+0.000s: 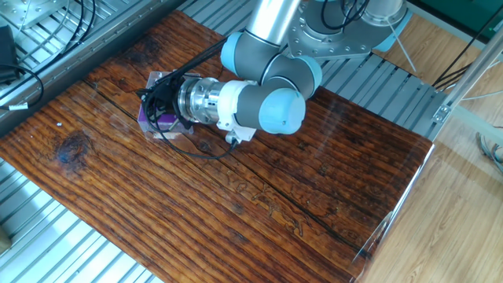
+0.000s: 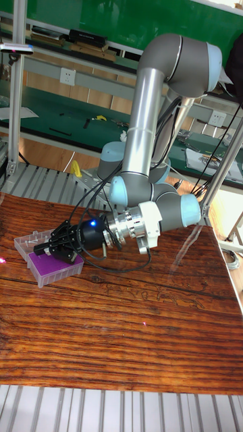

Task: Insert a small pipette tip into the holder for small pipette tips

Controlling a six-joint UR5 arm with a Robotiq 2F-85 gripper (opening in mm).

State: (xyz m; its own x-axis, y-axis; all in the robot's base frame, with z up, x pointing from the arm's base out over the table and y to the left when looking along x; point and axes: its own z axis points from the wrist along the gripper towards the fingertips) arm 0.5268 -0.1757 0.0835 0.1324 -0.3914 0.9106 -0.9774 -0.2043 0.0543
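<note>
Wooden table [image 1: 259, 196] with dark grain and glossy surface, resting on a ribbed metal bench [image 1: 47, 244]. Green shelving [image 2: 61, 108] behind, bearing white wall sockets [image 2: 66, 75] (two visible). Black cables [image 1: 16, 75] lie at the far left edge.

Dark-grained wooden table [image 1: 259, 196], holder for small pipette tips [image 2: 54, 264] resting near its far-left corner

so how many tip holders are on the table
1. The holder for small pipette tips, purple-topped, sits at the table's far left, directly under the gripper. Beside it lies a clear piece, possibly its lid. The arm could hide others.
</note>
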